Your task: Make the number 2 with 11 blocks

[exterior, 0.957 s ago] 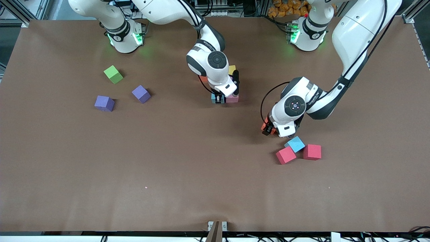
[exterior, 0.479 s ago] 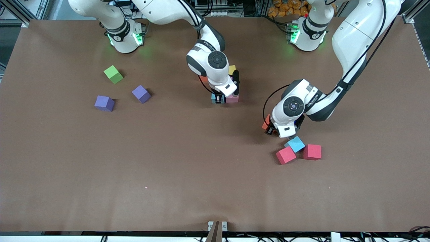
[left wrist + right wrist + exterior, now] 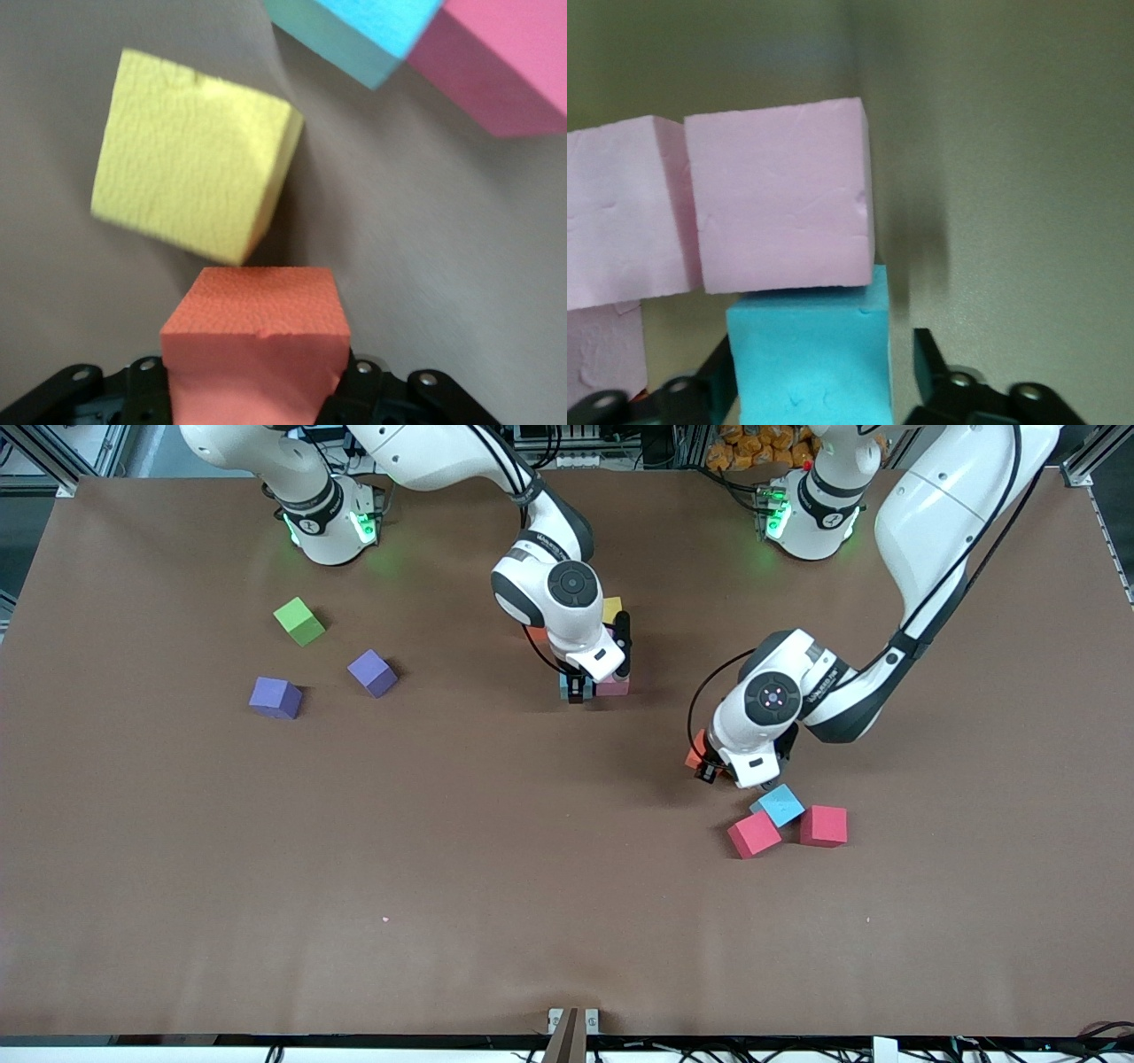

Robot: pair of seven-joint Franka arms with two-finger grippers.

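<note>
Blocks of the task, shown with both grippers at work.

The left gripper [image 3: 709, 767] is pinched on an orange block [image 3: 252, 336], with one finger against each of two facing sides. In the left wrist view a yellow block [image 3: 190, 181] lies just beside this block. In the front view a loose light blue block [image 3: 780, 806] lies at 5 o'clock of this gripper, nearer the camera. It sits between two crimson cubes [image 3: 754, 834] and touches both.

The right gripper [image 3: 578, 686] is low at mid-table. Its jaws are spread around a placed light blue block [image 3: 806, 354], and one finger [image 3: 930, 354] stands clear of the block's side. A pink block [image 3: 780, 195] touches this blue block, and a second pink block [image 3: 620, 212] touches the first. In the front view another yellow block [image 3: 611, 609] shows at 1 o'clock of the right gripper.

Two purple blocks [image 3: 275, 697] lie well apart from the cluster, toward the right arm's end of the table [image 3: 443, 868]. A green cube [image 3: 299, 621] lies at 11 o'clock of them.
</note>
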